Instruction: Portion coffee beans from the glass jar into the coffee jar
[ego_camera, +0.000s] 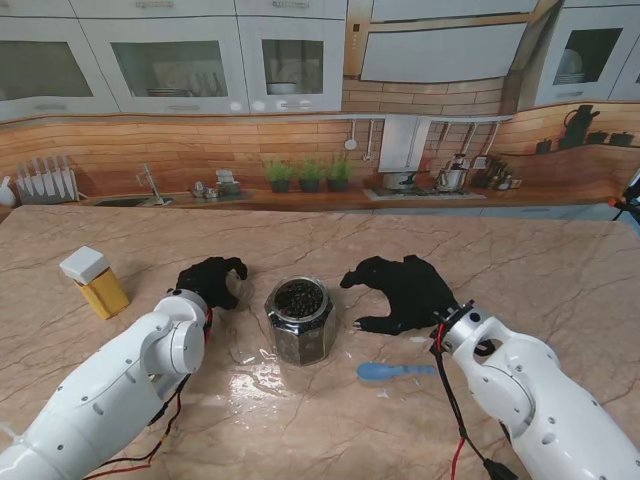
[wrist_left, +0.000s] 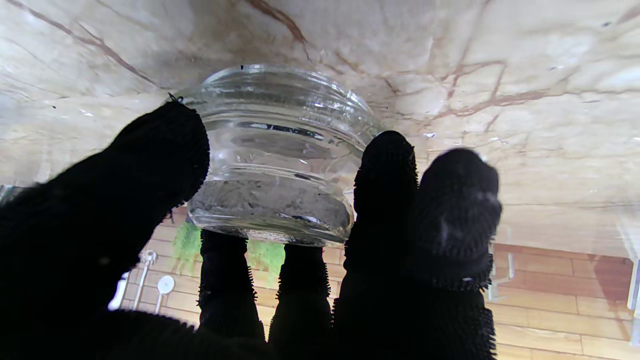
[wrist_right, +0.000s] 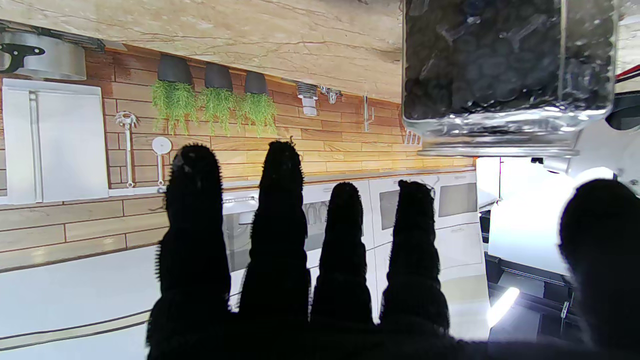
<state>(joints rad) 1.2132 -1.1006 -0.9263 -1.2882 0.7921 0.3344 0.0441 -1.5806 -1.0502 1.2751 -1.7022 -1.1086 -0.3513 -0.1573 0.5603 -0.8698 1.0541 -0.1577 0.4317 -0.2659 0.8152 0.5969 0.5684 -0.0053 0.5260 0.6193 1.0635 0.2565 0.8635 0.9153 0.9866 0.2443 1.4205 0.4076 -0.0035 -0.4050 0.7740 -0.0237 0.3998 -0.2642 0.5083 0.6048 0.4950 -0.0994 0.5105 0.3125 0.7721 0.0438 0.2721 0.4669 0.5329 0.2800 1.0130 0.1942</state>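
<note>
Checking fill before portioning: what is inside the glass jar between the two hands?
The glass jar holds dark coffee beans up to near its open mouth; no lid is on it. Its bottom is hidden by the beans.

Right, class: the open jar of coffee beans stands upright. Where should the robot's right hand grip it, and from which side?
Grip the bean jar by its flat-sided body below the rim, coming in from its right, where the open right hand lies beside it. The mouth is uncovered and nearly full, so a top grasp would probably hit beans. The upright walls suit thumb against fingers.
</note>
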